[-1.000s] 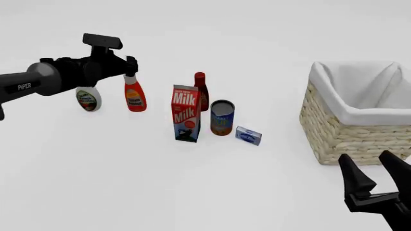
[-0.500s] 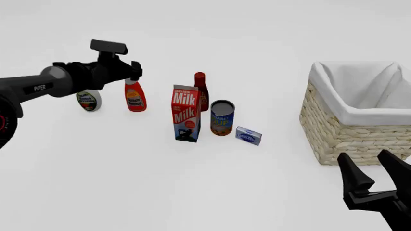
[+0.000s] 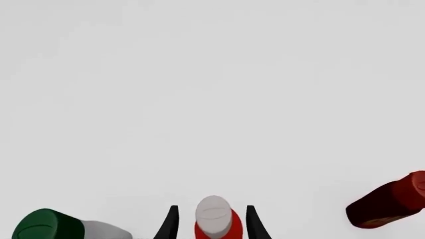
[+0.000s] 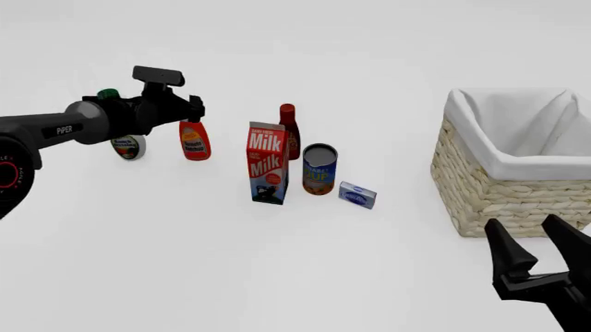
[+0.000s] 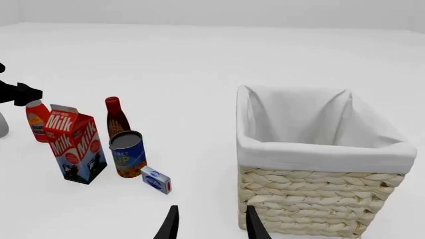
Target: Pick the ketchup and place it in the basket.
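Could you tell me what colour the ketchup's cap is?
White; the ketchup cap shows best in the left wrist view.

Front camera looks down across the whole worktop; left wrist camera hovers close above the ketchup, which all three views share.

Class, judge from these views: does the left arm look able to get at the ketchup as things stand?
Probably yes: the left gripper is open with the ketchup cap between its fingers, and nothing stands between them.
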